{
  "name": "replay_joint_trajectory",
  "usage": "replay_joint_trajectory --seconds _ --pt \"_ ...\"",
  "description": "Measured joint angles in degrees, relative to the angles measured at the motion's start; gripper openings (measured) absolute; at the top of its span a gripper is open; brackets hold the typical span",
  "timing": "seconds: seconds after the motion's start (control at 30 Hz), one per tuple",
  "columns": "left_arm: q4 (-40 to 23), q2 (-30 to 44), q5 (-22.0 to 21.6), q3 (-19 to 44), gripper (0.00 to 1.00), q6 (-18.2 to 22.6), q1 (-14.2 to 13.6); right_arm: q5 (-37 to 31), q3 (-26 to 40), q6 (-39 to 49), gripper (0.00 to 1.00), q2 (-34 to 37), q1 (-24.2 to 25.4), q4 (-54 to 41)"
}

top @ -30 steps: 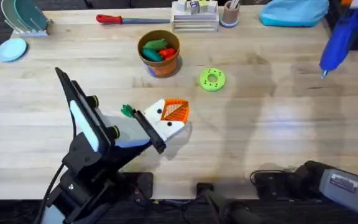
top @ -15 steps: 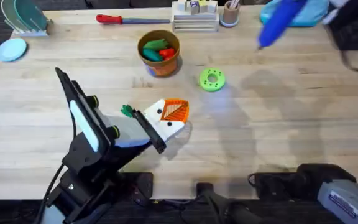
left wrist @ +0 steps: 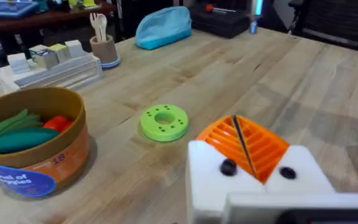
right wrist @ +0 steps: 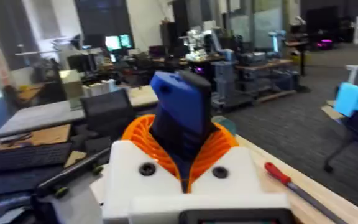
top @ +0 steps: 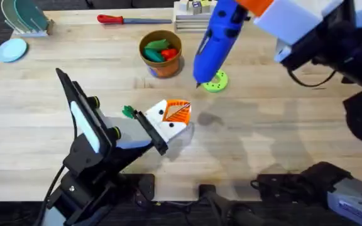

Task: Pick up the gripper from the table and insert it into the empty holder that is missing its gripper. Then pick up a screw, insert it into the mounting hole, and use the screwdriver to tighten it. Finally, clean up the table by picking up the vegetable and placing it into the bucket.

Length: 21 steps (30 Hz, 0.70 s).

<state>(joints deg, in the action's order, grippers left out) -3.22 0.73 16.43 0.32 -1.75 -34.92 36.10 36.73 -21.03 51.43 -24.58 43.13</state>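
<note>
Readable text: the bucket (left wrist: 33, 146) has a blue band at its base with white lettering too blurred to read, plus "18" printed on the side. A label on the right arm's base at the bottom right of the overhead view is not legible.

Surface: light butcher-block table (top: 281, 132). In the overhead view, far edge has a red-handled tool (top: 134, 19) at 12 o'clock, a white tray of blocks (left wrist: 51, 65), a cup with wooden utensils (left wrist: 106, 46) and a light blue pouch (left wrist: 163, 28). Blue disc (top: 11, 50) and a dish rack (top: 24, 16) at 10 o'clock. Right wrist view shows an office or lab behind: desks, monitors, chairs, grey carpet.

Right gripper (right wrist: 185, 162): orange pads clamped on the screwdriver (top: 215, 41), blue body running between them. It hangs tilted above the table, tip pointing down next to the green disc (top: 215, 80).

Left gripper (top: 175, 116): rests low at centre of the table, white blocks with orange ribbed pads pressed together, nothing between them. Dark holes on each block face in the left wrist view.

Vegetable (top: 129, 112): small dark green piece on the table at 9 o'clock of the left gripper, just beside the arm's wrist. Bucket at 12 o'clock of the left gripper, holds a green pod and red pieces.
</note>
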Motion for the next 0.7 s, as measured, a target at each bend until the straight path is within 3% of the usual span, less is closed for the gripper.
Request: replay_joint_trajectory --seconds 0.4,0.7 --pt "0.00 0.00 0.00 0.00 0.013 -0.88 0.00 0.17 0.00 -0.14 0.020 7.38 -11.34 8.26" --pt "0.00 0.00 0.00 0.00 0.013 -0.88 0.00 0.15 0.00 1.62 0.020 13.97 -14.53 12.31"
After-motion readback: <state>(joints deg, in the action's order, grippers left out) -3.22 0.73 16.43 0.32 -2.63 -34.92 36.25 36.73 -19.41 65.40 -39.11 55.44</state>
